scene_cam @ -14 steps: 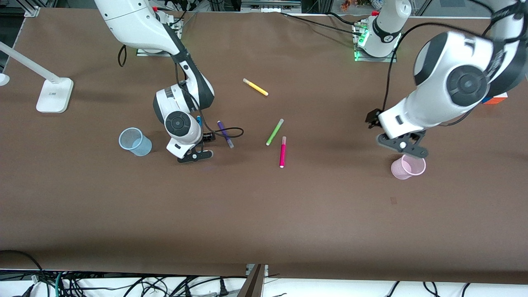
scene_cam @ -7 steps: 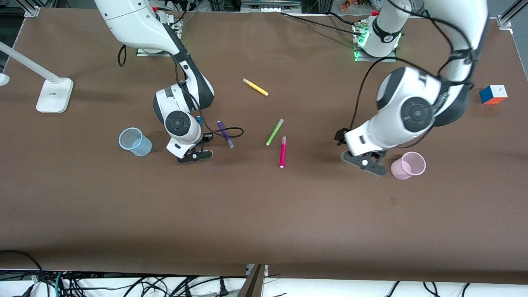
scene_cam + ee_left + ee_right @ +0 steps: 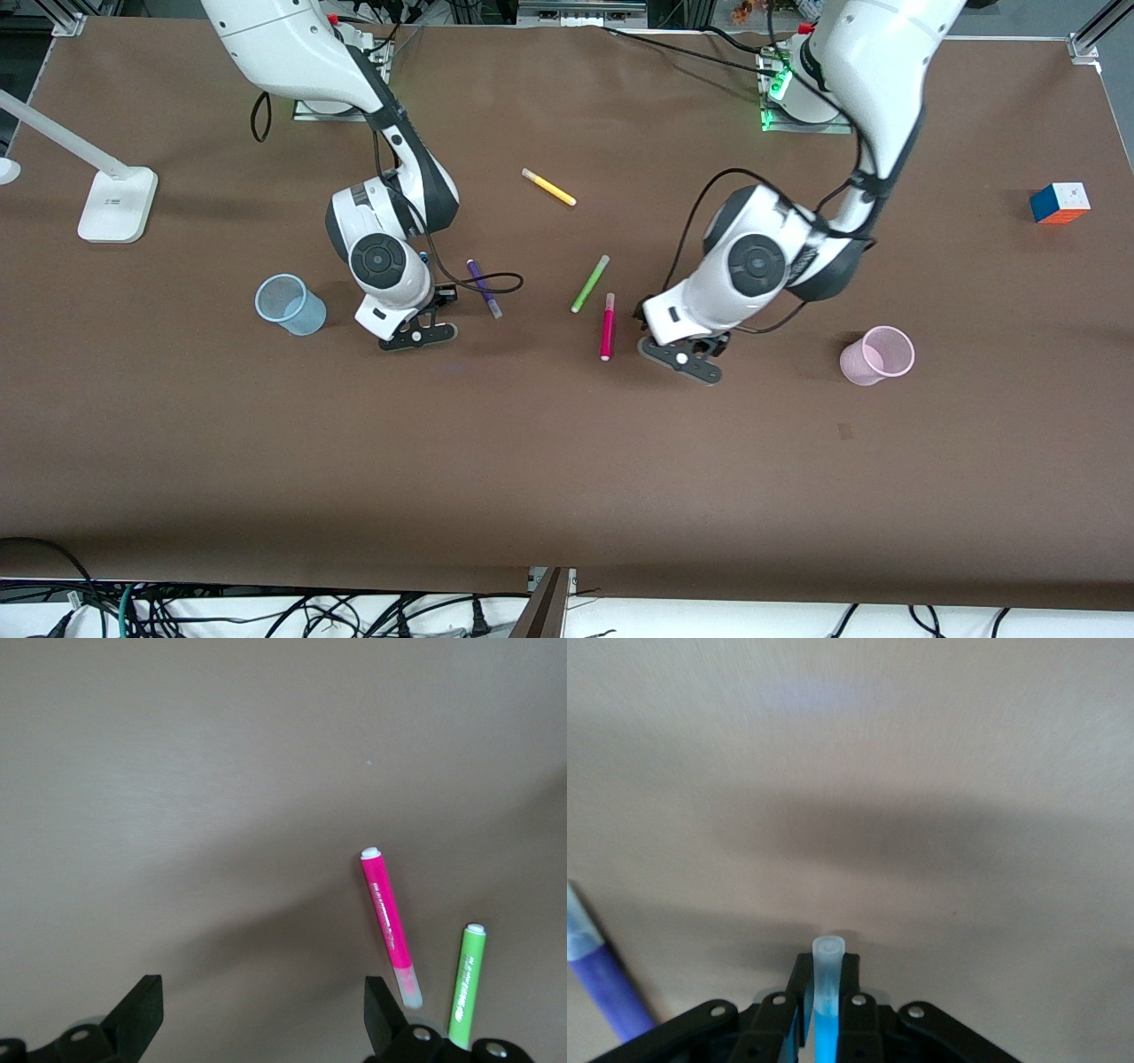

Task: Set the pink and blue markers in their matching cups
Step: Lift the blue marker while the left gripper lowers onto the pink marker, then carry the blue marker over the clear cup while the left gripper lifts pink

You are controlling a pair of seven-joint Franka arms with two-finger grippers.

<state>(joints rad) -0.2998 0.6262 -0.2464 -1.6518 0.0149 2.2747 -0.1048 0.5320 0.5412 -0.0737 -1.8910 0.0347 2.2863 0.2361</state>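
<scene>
My right gripper is shut on the sky-blue marker, whose pale cap pokes out past the fingers. It hangs over the table between the pale blue cup and the purple pen; a bit of the blue marker shows beside the wrist. My left gripper is open and empty, low over bare table beside the magenta-pink marker. The pink marker lies flat, just outside one finger. The pale pink cup stands upright toward the left arm's end.
A lime-green pen lies right by the pink marker, also in the left wrist view. A yellow pen lies nearer the bases. A colour cube and a white lamp base sit at the table's ends. The purple pen is close to my right gripper.
My left arm has swung from over the pink cup across to beside the pink marker and come lower. My right gripper has barely moved and has just closed on the blue marker.
</scene>
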